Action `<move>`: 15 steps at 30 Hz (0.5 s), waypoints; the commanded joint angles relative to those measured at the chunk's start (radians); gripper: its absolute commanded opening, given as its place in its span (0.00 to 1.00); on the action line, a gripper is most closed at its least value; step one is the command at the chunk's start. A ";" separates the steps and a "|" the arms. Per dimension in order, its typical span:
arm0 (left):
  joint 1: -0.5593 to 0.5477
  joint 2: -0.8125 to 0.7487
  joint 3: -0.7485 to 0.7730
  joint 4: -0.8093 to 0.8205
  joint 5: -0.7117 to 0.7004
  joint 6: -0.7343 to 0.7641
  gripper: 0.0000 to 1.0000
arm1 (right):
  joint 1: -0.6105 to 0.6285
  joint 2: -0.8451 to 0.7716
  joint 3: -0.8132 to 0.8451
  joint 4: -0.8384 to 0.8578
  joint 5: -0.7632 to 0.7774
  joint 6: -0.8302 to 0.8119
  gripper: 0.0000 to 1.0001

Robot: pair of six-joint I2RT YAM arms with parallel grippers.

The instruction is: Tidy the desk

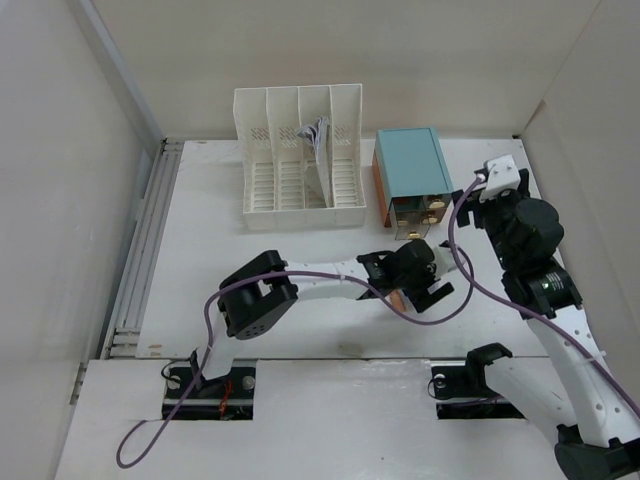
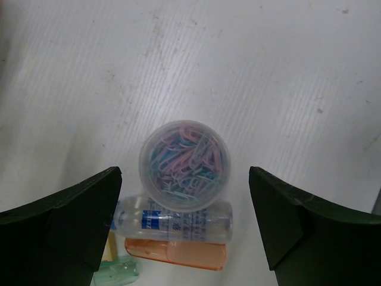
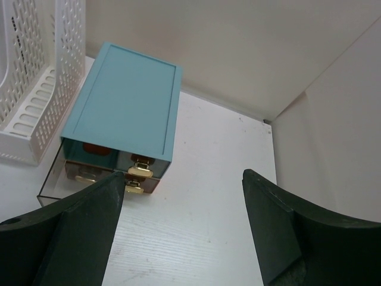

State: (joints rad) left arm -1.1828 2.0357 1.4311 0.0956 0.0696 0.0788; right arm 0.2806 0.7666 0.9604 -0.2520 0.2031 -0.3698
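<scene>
Left gripper (image 2: 184,179): jaws wide, straddling a clear tub of paperclips (image 2: 181,164), not touching it; a small bottle (image 2: 178,220) lies just beside. All sit mid-desk (image 1: 210,250). Right gripper (image 3: 181,185): wide, empty, facing the drawer box (image 3: 128,107) at the back of the desk. Step, likely: picking up the tub. Next: descend, close squarely, clear of the bottle.

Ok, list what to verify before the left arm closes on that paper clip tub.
1. Left gripper open: ok, jaws wide apart, nothing held.
2. Paper clip tub centred between the jaws: ok, gaps on both sides.
3. Tub upright on the desk: ok.
4. Tub clear of neighbours: cannot tell; a clear bottle lies right beside it, with an orange tube beyond that.
5. Right gripper out of the way: ok, open and empty, over by the teal drawer box.
6. Left gripper low enough to grip the tub: cannot tell.
</scene>
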 commanded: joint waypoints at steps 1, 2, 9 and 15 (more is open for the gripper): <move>0.003 0.021 0.090 -0.088 -0.059 0.036 0.86 | -0.008 -0.018 -0.006 0.056 0.015 0.012 0.85; 0.003 0.021 0.112 -0.097 -0.059 0.036 0.86 | -0.008 -0.018 -0.006 0.056 0.015 0.012 0.86; 0.003 0.080 0.177 -0.137 -0.088 0.036 0.88 | -0.008 -0.018 -0.006 0.046 -0.004 0.012 0.86; 0.003 0.089 0.187 -0.163 -0.097 0.036 0.89 | -0.008 -0.018 -0.006 0.046 -0.013 0.012 0.86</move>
State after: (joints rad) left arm -1.1809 2.1319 1.5795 -0.0422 -0.0090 0.0986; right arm 0.2806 0.7647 0.9516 -0.2527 0.1978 -0.3698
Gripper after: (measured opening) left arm 0.887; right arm 0.860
